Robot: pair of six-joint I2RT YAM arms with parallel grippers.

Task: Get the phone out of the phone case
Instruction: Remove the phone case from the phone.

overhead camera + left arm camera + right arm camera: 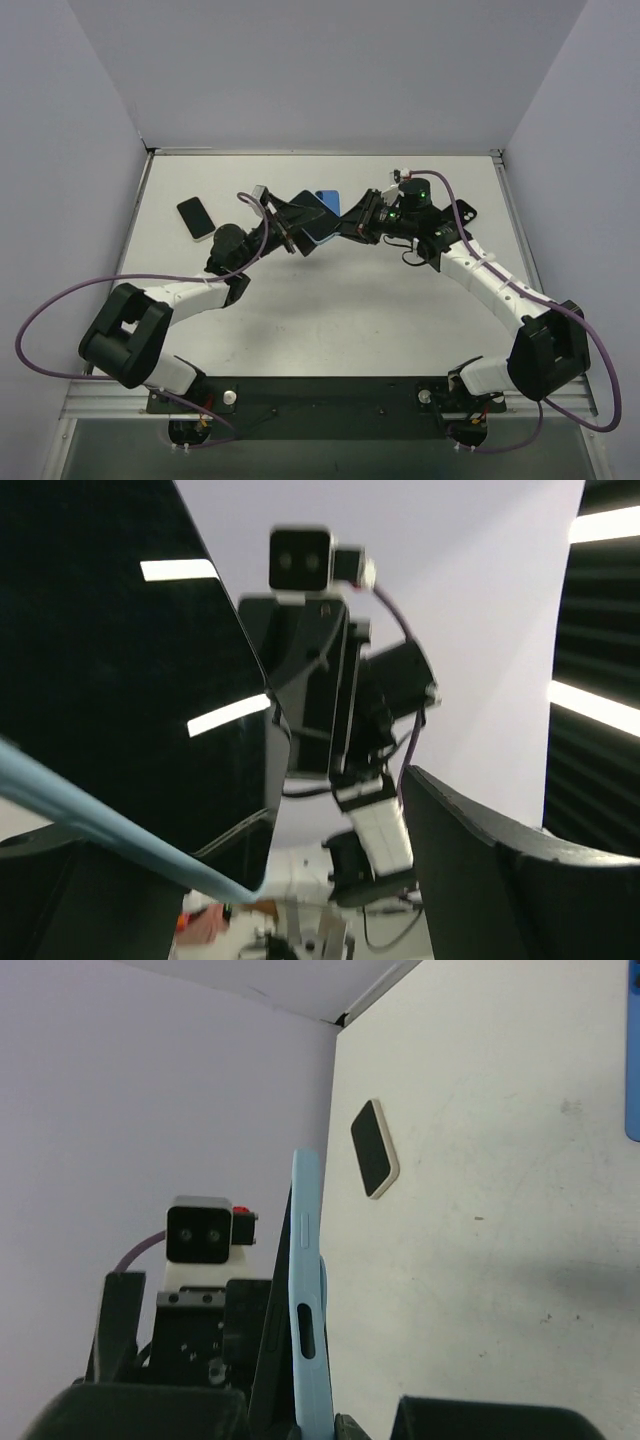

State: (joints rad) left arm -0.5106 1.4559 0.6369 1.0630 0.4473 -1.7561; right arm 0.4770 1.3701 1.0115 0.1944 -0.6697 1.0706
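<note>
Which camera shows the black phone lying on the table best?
The top external view: the black phone lies whole, with nothing covering it. The right wrist view shows the black phone larger but foreshortened, beyond the light blue case. The left wrist view misses it.

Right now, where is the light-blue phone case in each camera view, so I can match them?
Top external: the light-blue case is held up at centre.
Left wrist: the case's pale edge slants across the lower left.
Right wrist: its edge stands upright at bottom centre.
Shared landmark: the spare phone lying flat, in top and right wrist only.
</note>
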